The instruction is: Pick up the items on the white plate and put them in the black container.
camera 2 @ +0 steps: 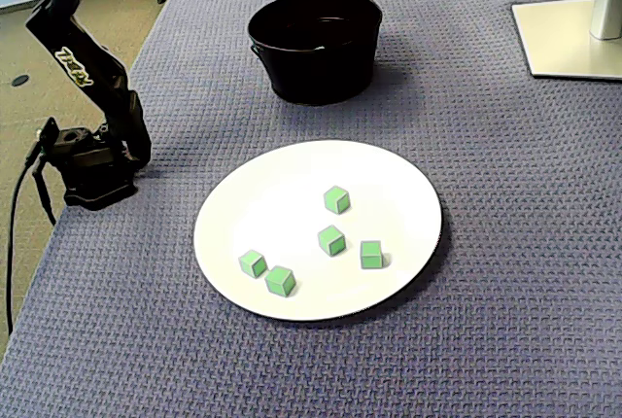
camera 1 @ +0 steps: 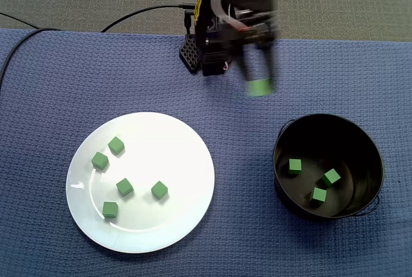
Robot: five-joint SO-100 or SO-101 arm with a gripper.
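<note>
In a fixed view my gripper (camera 1: 259, 82) hangs blurred above the blue cloth, shut on a green cube (camera 1: 260, 88), up and to the left of the black container (camera 1: 370, 154). Three green cubes (camera 1: 318, 194) lie inside that container. The white plate (camera 1: 167, 148) at the left carries several green cubes (camera 1: 125, 187). In the other fixed view the plate (camera 2: 282, 194) with its cubes (camera 2: 331, 239) is in the middle and the container (camera 2: 316, 58) sits behind it. There the arm (camera 2: 92, 68) rises out of the top edge, so the gripper is hidden.
The arm's base (camera 2: 92, 170) is clamped at the cloth's left edge. Black cables (camera 1: 19, 38) trail off the table's left side. A white monitor stand (camera 2: 569, 34) occupies the far right corner. The blue woven cloth (camera 1: 244, 225) covers the whole table.
</note>
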